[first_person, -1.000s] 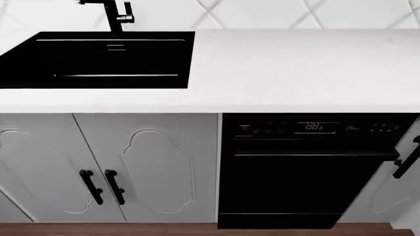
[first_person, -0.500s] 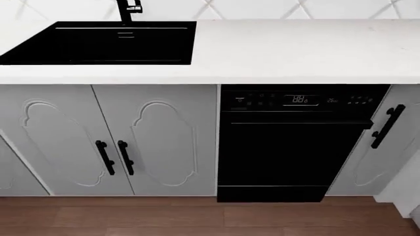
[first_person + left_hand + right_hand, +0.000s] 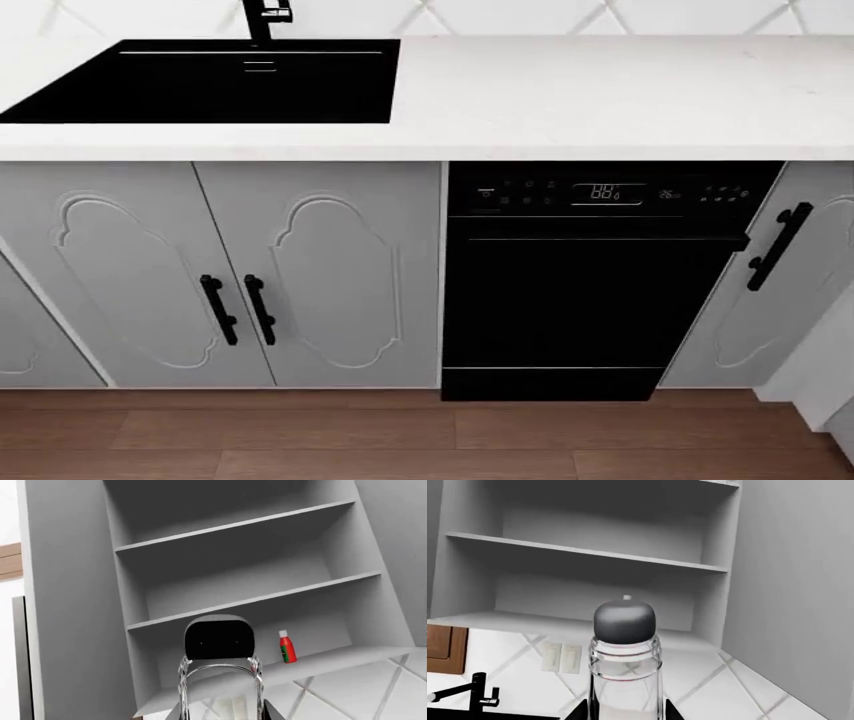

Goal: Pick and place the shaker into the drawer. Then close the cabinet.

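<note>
Shaker [image 3: 624, 645], clear glass under a grey cap, stands close before the right wrist camera. The right gripper [image 3: 626, 711] is clamped on its base, with dark fingertips tight against both sides. The left gripper [image 3: 220, 712] grips a black-capped shaker [image 3: 219, 650] the same way. Behind both are open grey shelves [image 3: 253, 600], one bearing a red bottle [image 3: 287, 647]. In the head view neither arm shows. The cabinet [image 3: 320, 270] fills the lower left, its doors shut. A black dishwasher [image 3: 587, 290] sits centre right and the sink [image 3: 200, 85] upper left. The drawer cannot be picked out.
</note>
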Motion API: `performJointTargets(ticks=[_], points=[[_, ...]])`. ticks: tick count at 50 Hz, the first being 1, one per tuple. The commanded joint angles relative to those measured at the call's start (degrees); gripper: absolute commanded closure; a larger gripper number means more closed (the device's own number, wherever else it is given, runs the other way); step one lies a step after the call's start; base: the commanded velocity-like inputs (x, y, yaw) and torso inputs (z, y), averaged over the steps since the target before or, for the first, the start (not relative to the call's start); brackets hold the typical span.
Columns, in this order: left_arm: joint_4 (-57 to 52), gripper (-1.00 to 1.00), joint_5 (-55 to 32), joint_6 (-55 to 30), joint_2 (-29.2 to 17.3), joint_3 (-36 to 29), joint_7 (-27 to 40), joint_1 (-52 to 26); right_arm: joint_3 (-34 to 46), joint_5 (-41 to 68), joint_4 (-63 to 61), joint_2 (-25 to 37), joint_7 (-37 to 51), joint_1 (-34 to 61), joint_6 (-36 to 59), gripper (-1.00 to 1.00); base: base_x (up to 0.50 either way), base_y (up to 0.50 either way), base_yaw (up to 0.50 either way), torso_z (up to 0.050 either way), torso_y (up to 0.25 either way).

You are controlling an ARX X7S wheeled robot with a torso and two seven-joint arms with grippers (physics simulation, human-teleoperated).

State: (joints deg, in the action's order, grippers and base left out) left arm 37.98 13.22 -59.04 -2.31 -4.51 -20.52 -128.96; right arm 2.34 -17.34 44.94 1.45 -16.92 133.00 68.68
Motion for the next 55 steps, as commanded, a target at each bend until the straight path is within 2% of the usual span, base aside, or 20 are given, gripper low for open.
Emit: performJointTargets(ticks=[1, 9, 29, 40, 48, 55], points=[[-15.15, 1.0, -0.35, -6.1, -0.76, -1.18, -1.18, 7.28, 1.56, 0.14, -16.04, 0.02, -3.01, -6.33, 7.28, 1.0, 0.0, 0.0, 0.0, 0.0, 0.0], [-27.1, 1.0, -0.83, -10.41, -1.17, -1.79, -2.37, 15.39, 4.91, 0.43, -28.6, 1.53, -6.17, -13.29, 13.68, 1.0, 0.0, 0.0, 0.0, 0.0, 0.0], [-41.98, 1.0, -2.35, -15.63, -2.81, -3.66, -4.42, 30.96, 7.65, -1.1, -46.71, 5.21, -10.69, -28.68, 21.06, 1.0, 0.0, 0.0, 0.0, 0.0, 0.0], [-45.64, 1.0, -2.6, -14.8, -5.33, -5.17, -4.91, 39.3, 7.63, -11.74, -49.87, 3.27, -19.0, -35.71, 21.04, 1.0, 0.0, 0.0, 0.0, 0.0, 0.0], [-45.86, 1.0, -3.52, -19.23, -7.14, -7.45, -7.18, 42.74, 7.5, -32.53, -44.46, -1.29, -38.18, -38.99, 21.24, 1.0, 0.0, 0.0, 0.0, 0.0, 0.0], [-46.55, 1.0, -4.12, -21.35, -8.26, -9.36, -8.41, 45.95, 7.42, -36.25, -43.84, -1.44, -41.94, -42.63, 21.29, 1.0, 0.0, 0.0, 0.0, 0.0, 0.0]])
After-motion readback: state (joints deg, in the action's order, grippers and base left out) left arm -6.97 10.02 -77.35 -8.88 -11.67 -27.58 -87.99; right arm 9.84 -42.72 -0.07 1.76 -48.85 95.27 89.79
